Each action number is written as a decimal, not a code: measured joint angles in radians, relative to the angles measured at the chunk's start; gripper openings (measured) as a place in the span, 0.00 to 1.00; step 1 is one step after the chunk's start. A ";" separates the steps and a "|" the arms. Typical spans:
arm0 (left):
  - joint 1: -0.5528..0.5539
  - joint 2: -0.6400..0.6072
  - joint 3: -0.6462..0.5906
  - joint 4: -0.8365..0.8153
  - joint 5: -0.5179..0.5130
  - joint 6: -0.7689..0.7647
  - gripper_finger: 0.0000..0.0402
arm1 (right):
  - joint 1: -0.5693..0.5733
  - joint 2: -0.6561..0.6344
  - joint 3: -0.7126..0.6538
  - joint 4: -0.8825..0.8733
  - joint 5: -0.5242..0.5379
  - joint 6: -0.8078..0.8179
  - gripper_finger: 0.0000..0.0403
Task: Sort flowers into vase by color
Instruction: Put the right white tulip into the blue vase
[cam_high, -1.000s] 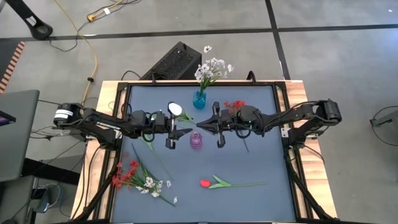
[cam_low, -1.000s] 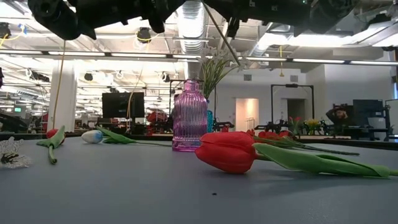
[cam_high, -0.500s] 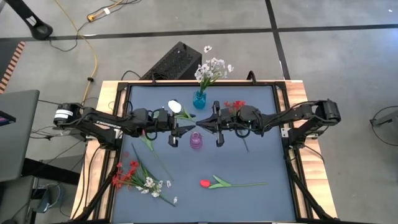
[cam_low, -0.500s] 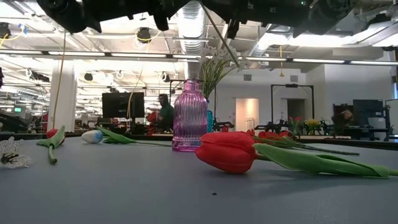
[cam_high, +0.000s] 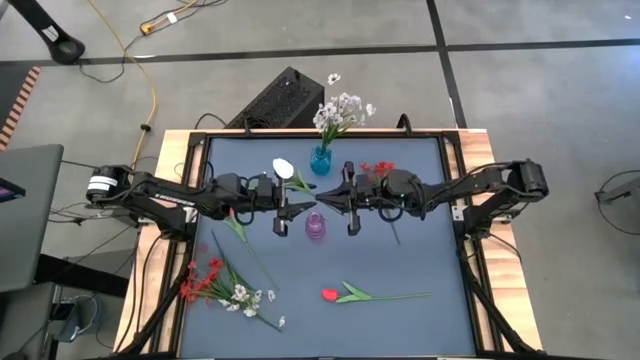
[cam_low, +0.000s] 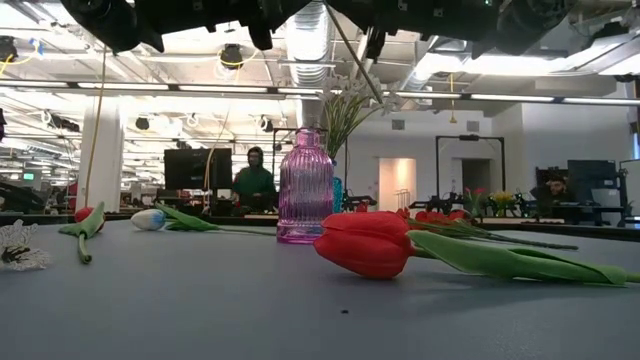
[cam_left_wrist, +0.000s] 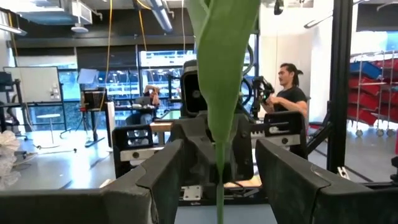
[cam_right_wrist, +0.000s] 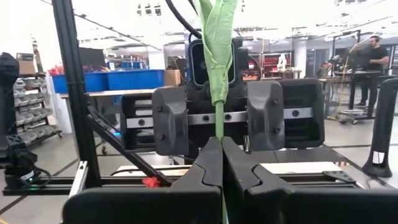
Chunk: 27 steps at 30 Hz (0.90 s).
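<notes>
A white tulip (cam_high: 283, 167) is held up above the table's middle, over the purple vase (cam_high: 315, 226). My right gripper (cam_high: 322, 199) is shut on its green stem. The tulip leans toward my left arm, and its leaf (cam_left_wrist: 221, 56) is close to the left wrist camera. My left gripper (cam_high: 298, 203) faces the right one, open, with its fingers on either side of the stem (cam_left_wrist: 219, 186) and apart from it. The stem's lower end (cam_low: 372, 85) hangs clear of the purple vase (cam_low: 304, 185). My right gripper pinches the tulip's stem (cam_right_wrist: 219, 127) between its two fingers, below the leaf (cam_right_wrist: 219, 37). The fingers come about level from the table's right and lie across the stem. The tulip is lifted clear, nearly upright, with its top tilted toward the left arm.
A blue vase (cam_high: 320, 158) with white sprays (cam_high: 342, 110) stands at the far edge. On the table lie a red spray (cam_high: 378, 169), a red tulip (cam_high: 330, 294) near the front, red and white sprays (cam_high: 215, 283) near left, and another white tulip (cam_low: 150, 218). A person (cam_low: 254, 180) stands beyond the table.
My left gripper has edged sideways a little and stays open. The tulip stays in my right gripper. A person has walked into view beyond the table's far edge.
</notes>
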 joint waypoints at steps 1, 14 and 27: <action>0.000 0.000 0.000 -0.008 0.000 0.000 0.47 | 0.000 0.000 0.000 -0.001 0.000 -0.003 0.05; 0.000 0.000 0.000 -0.004 0.000 0.016 0.47 | 0.001 0.000 0.000 -0.027 -0.001 -0.043 0.05; 0.000 0.000 0.000 0.002 0.027 0.035 0.30 | 0.001 0.000 0.000 -0.025 -0.001 -0.051 0.05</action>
